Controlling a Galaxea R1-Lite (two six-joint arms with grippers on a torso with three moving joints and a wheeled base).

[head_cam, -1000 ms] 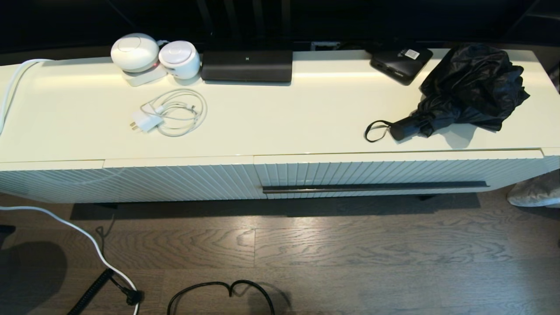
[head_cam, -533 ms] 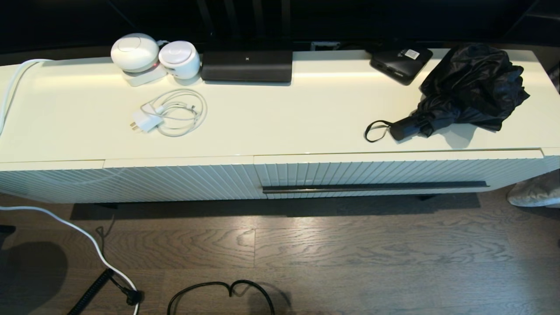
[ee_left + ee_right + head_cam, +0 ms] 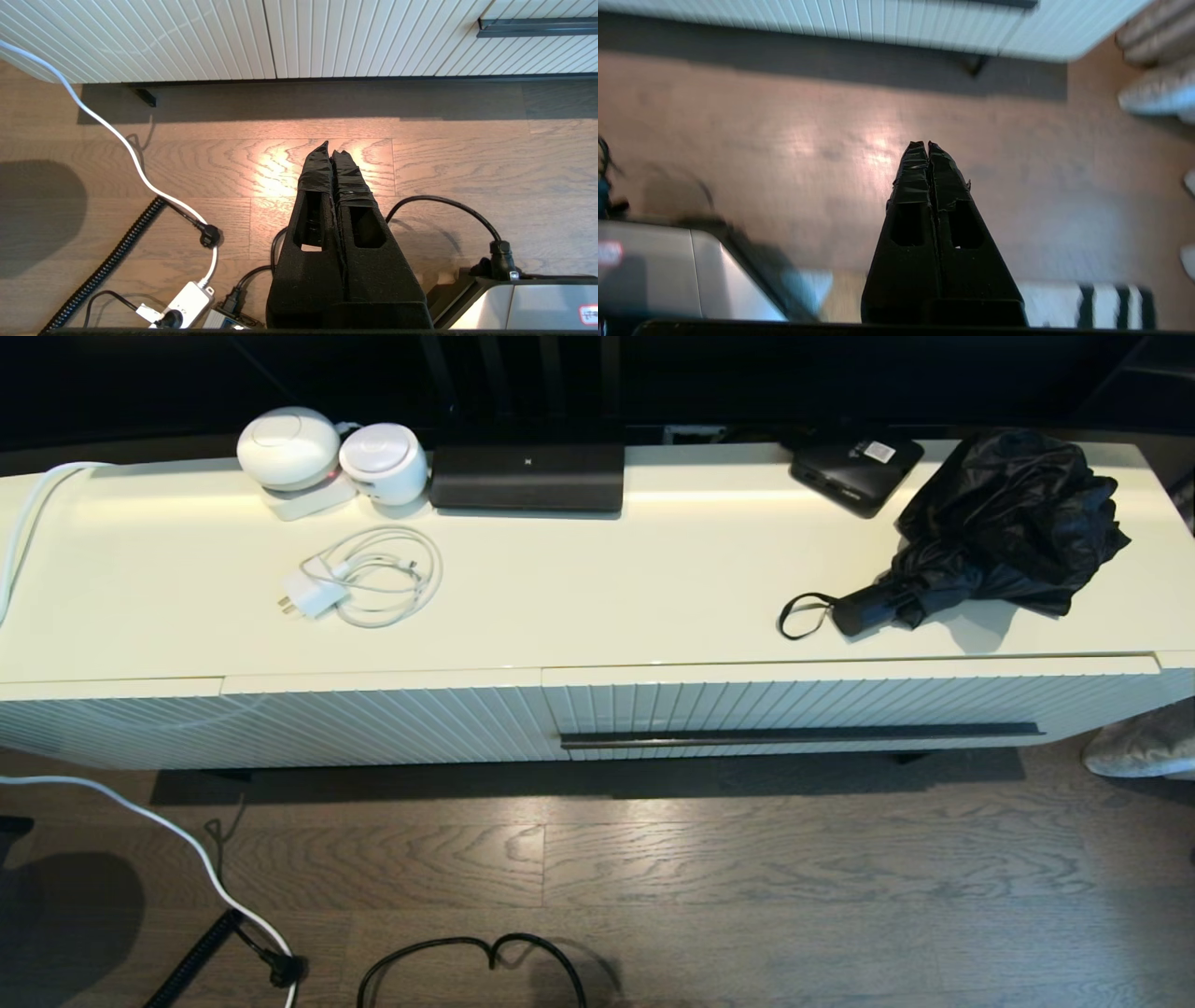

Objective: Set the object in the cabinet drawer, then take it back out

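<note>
The black folding umbrella [image 3: 1004,518] lies on the cabinet top at the right, its short handle [image 3: 864,609] and thin wrist loop [image 3: 801,615] pointing toward the front edge. Below it the ribbed cream drawer [image 3: 840,705] is closed, its long dark handle bar [image 3: 798,735] running across the front; the bar's end shows as handle bar [image 3: 537,27] in the left wrist view. My left gripper [image 3: 331,148] hangs shut and empty over the wooden floor, low before the cabinet. My right gripper [image 3: 927,146] is likewise shut and empty above the floor. Neither arm appears in the head view.
On the cabinet top stand two white round devices [image 3: 327,453], a coiled white charger cable [image 3: 364,579], a long black bar [image 3: 527,476] and a flat black box with a white sticker [image 3: 854,467]. Cables and a power strip [image 3: 187,301] lie on the floor. A handle-less ribbed panel [image 3: 280,723] is left of the drawer.
</note>
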